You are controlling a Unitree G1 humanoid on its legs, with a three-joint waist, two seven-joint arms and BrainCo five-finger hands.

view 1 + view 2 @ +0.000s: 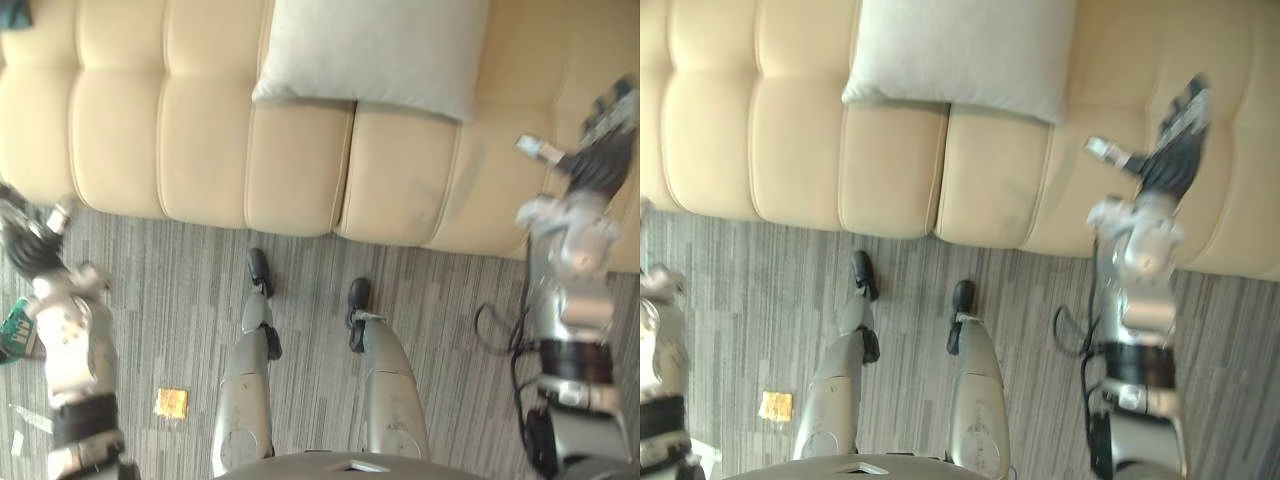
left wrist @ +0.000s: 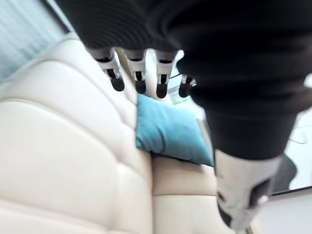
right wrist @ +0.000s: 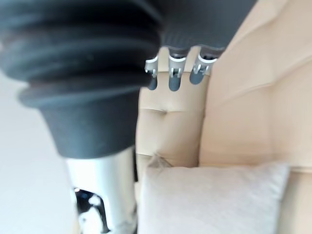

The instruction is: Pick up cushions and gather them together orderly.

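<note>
A light grey cushion point(image 1: 375, 50) lies on the cream sofa point(image 1: 200, 130), across the seam between two seat sections near the backrest. At the sofa's far left a teal cushion point(image 2: 170, 134) rests by the backrest; its corner also peeks in at the edge of the left eye view, teal cushion point(image 1: 15, 12). My right hand point(image 1: 1175, 145) hovers over the right seat section, to the right of the grey cushion point(image 3: 214, 200), fingers point(image 3: 175, 78) relaxed and empty. My left hand point(image 1: 28, 245) hangs over the floor in front of the sofa's left end, fingers point(image 2: 139, 78) loose, holding nothing.
Striped grey carpet point(image 1: 180, 290) runs along the sofa's front edge. A small orange square point(image 1: 171, 402) lies on the carpet at lower left, and a green object point(image 1: 14, 328) sits at the left edge beside my left arm.
</note>
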